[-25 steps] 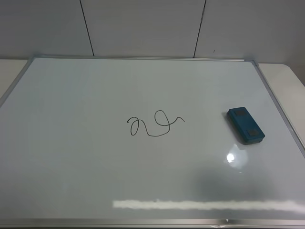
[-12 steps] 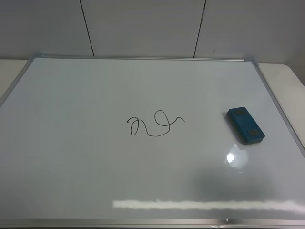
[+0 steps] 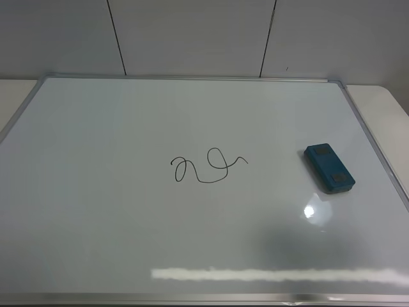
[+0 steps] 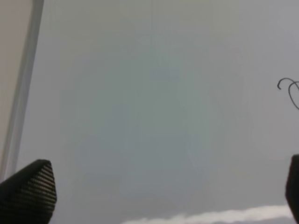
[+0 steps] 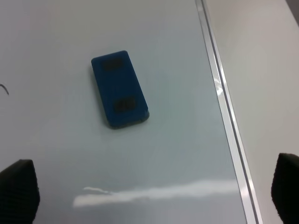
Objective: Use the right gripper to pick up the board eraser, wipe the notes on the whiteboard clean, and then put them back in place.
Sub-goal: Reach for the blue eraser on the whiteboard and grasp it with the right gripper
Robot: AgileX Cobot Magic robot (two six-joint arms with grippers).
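Nothing moved; only wrist views show left tool (image 4: 161, 191), right tool (image 5: 152, 191).

left end effector (image 4: 161, 193): jaws wide | right end effector (image 5: 152, 191): jaws wide

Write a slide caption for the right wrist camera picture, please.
Open right end effector hovers above the whiteboard, the teal board eraser lying ungrasped ahead, near the silver frame.

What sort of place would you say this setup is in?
Probably an indoor lab or office workbench: a whiteboard lies flat on a pale table, with a board eraser and scribbled notes on it, and a plain panelled wall stands behind.
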